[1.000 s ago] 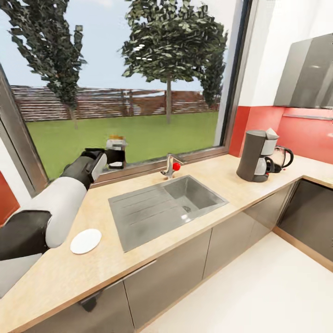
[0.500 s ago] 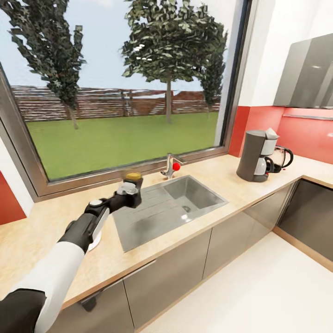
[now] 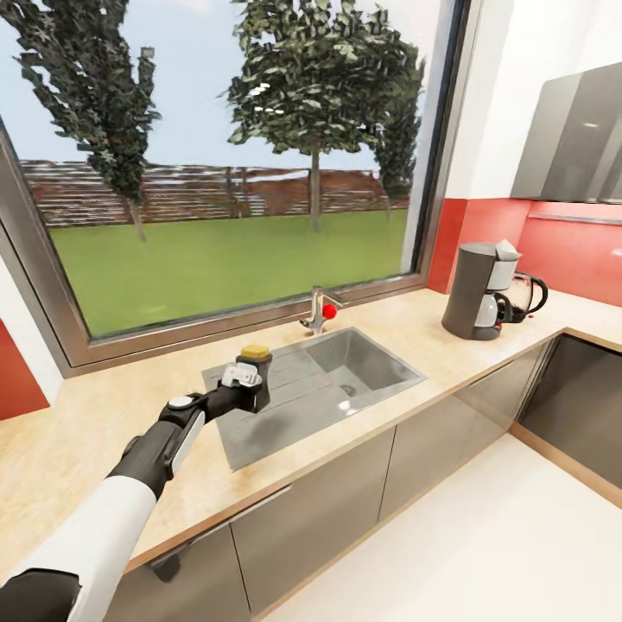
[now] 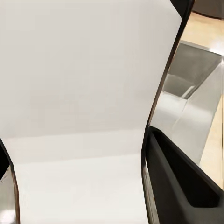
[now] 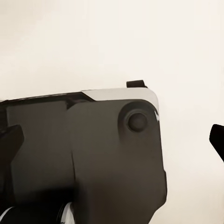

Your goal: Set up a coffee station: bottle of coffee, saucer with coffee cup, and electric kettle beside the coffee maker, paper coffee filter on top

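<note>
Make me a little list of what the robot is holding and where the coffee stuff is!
holding: left gripper grips the bottle of coffee, yellow cap up
bottle place: over the sink's draining side
coffee maker: on the countertop, far corner
kettle: right behind the coffee maker
paper filter: on top of the coffee maker

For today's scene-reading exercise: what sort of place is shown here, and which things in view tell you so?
A home kitchen, rendered in simulation. The clues: a steel sink with tap set in the kitchen countertop under a garden window, and the coffee maker beside the electric kettle.
</note>
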### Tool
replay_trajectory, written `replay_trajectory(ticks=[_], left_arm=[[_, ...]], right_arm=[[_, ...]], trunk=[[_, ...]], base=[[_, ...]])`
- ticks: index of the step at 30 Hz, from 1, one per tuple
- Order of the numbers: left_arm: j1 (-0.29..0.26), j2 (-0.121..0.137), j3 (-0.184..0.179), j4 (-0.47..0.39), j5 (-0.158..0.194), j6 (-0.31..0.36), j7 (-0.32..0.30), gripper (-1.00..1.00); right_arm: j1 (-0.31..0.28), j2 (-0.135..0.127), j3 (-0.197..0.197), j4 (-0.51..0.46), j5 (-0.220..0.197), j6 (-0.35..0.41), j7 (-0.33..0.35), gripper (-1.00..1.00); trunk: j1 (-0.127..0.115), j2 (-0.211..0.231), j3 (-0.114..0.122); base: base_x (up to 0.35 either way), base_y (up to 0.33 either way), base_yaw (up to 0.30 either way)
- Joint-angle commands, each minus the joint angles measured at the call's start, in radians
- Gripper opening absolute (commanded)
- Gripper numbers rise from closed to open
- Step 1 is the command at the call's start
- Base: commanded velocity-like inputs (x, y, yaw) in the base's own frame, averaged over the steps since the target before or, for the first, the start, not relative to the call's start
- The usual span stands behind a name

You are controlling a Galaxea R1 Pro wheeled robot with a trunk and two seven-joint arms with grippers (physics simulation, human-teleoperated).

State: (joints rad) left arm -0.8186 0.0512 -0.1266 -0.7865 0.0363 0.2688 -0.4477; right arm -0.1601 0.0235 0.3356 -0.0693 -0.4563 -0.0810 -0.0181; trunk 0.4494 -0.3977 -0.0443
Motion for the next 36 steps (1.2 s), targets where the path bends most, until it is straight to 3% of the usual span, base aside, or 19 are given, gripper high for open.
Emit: replay_trajectory(ticks=[1,14,23,29,36], left_arm=[[0.006,-0.008,0.002,-0.012,0.008,-0.074,0.000,-1.00],[0.099,-0.010,0.000,-0.014,0.003,-0.092,-0.001,-1.00],[0.113,-0.015,-0.036,-0.030,0.003,-0.092,0.001,-1.00],[0.114,-0.037,-0.106,-0.030,0.003,-0.092,0.009,-1.00],[0.114,-0.042,-0.110,-0.030,0.003,-0.094,0.008,-1.00]], right_arm=[[0.000,-0.004,0.007,-0.001,-0.010,-0.006,-0.002,1.00],[-0.001,-0.006,0.006,-0.001,-0.010,-0.006,-0.002,1.00],[-0.001,-0.005,0.006,-0.001,-0.010,-0.006,-0.002,1.00],[-0.001,-0.002,0.009,-0.024,-0.009,-0.006,-0.002,1.00],[-0.001,-0.003,0.008,-0.025,-0.008,-0.006,-0.002,1.00]], trunk=[[0.001,-0.002,-0.002],[0.001,-0.002,-0.002],[0.001,-0.002,-0.002],[0.001,-0.002,-0.002],[0.001,-0.002,-0.002]], base=[[0.000,0.000,-0.036],[0.060,-0.029,-0.228],[0.236,-0.159,-0.136],[0.247,-0.169,-0.006],[0.273,-0.187,0.000]])
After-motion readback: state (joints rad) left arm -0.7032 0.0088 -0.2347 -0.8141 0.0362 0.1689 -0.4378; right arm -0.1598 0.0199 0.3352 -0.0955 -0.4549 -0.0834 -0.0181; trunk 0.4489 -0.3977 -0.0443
